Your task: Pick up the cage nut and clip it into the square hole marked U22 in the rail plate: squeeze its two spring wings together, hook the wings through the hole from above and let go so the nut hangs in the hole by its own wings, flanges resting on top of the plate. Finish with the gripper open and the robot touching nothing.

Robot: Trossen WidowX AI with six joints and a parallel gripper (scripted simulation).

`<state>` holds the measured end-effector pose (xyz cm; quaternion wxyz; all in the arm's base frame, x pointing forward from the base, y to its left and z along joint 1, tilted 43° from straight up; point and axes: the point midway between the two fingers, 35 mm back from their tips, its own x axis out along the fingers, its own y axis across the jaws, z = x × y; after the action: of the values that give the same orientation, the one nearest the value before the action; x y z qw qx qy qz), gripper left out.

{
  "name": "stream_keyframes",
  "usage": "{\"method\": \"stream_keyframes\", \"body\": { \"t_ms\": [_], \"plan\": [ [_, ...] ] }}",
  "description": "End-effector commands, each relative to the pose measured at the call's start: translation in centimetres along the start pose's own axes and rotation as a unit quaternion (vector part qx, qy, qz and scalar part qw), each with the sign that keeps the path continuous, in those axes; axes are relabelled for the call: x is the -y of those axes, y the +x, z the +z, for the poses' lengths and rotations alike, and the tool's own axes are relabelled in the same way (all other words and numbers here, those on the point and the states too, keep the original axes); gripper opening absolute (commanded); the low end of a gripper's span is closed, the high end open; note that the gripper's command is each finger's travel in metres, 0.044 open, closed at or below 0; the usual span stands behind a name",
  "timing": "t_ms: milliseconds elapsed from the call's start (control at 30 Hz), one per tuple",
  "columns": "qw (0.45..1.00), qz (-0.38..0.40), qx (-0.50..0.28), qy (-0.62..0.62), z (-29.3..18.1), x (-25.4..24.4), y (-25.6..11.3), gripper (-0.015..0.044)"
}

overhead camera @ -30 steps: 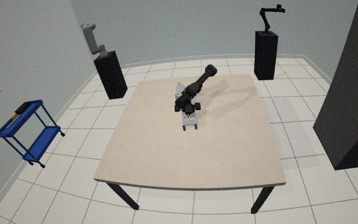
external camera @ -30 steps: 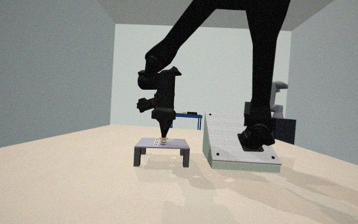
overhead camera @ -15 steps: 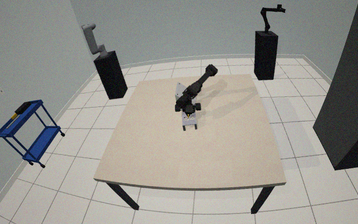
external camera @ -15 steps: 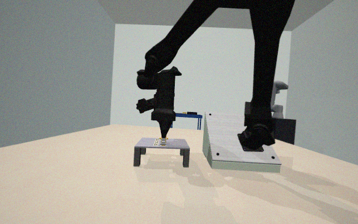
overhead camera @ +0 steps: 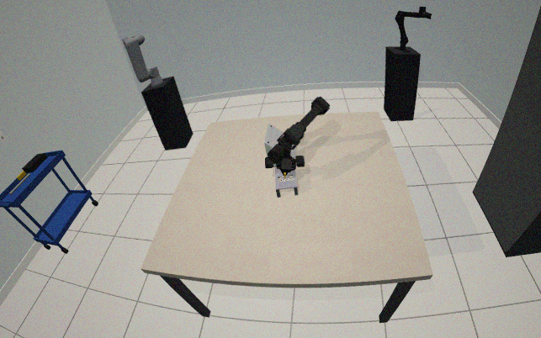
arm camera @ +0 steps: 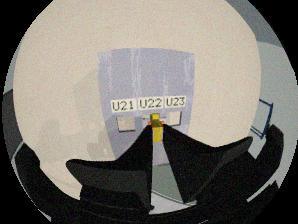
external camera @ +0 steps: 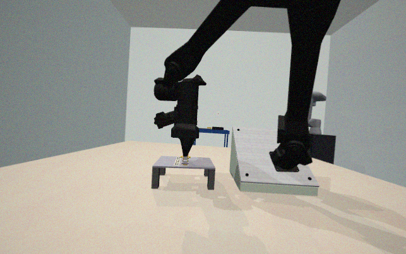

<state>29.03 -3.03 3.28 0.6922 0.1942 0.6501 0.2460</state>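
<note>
Over the plate [overhead camera: 286, 185] [external camera: 163, 161] [arm camera: 145, 75], mid-bench [overhead camera: 285, 240] [external camera: 88, 202] [arm camera: 55, 70] toward the far edge, we had the fingers [overhead camera: 285, 171] [external camera: 185, 155] nearly closed on the nut [overhead camera: 284, 175] [external camera: 181, 157] [arm camera: 157, 133] at U22, judging it light, its wings springy and best pinched from both sides.

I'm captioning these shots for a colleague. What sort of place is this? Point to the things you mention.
Probably a robotics lab: a grey robot arm on a black pedestal [overhead camera: 167, 115], a blue metal cart [overhead camera: 64, 212] [external camera: 214, 131], and a pale wooden worktable [overhead camera: 239, 235].
</note>
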Motion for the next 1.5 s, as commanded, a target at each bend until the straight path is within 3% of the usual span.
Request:
{"method": "stream_keyframes", "body": {
  "t_ms": [0,1467],
  "plan": [
    [1.0,-0.005,0.001,0.001,0.01,0.01,-0.1,0.0023],
    [1.0,-0.021,0.001,0.001,-0.03,-0.03,-0.02,0.0023]
  ]
}}
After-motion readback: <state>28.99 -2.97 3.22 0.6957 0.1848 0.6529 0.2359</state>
